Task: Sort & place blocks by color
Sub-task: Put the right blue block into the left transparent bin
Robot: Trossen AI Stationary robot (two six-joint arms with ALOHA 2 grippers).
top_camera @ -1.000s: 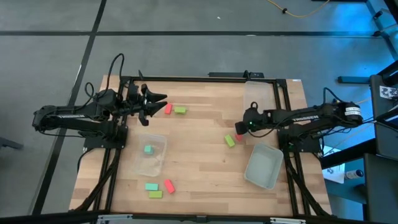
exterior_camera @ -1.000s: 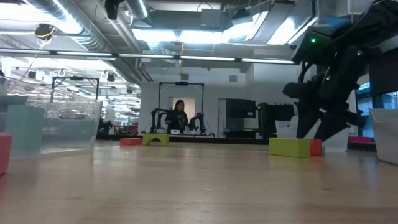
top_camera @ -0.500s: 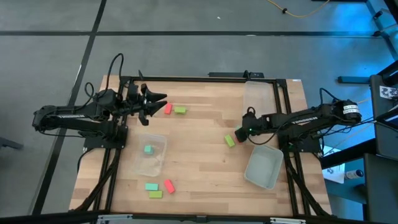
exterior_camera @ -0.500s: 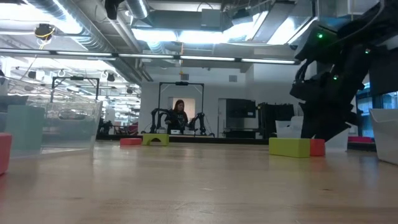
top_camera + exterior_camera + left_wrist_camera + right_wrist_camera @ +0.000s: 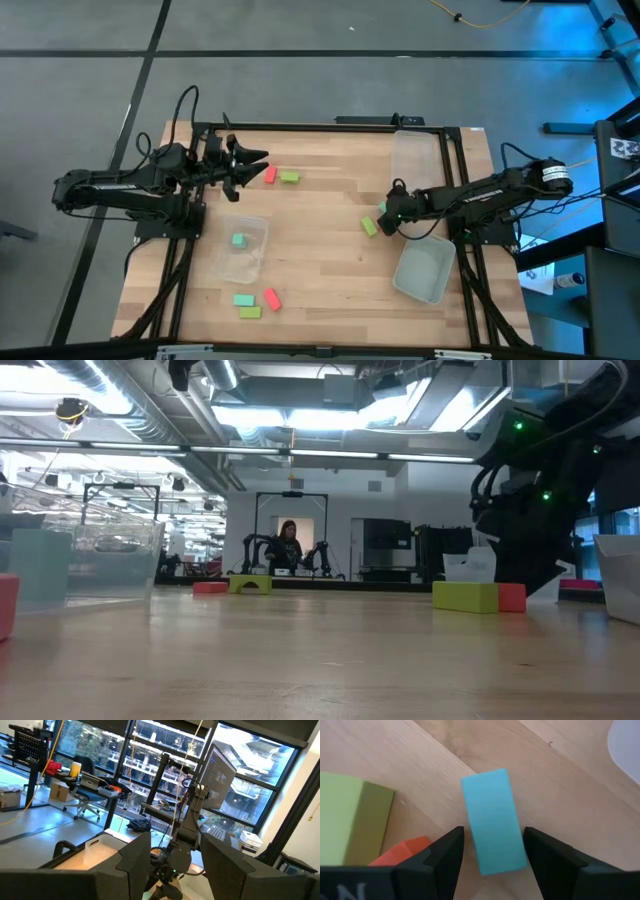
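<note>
right gripper (image 5: 492, 851): fingers apart, straddling teal block (image 5: 493, 820), not clamped
left gripper (image 5: 250, 166): fingers apart, raised, nothing held
near: lime block (image 5: 352, 820)

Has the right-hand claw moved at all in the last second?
Yes. In the high view the right gripper has shifted from beside the far clear tub toward the near clear tub, over a teal block.

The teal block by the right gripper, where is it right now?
In the right wrist view the teal block lies on the table between the right gripper's open fingers, beside a lime block.
</note>
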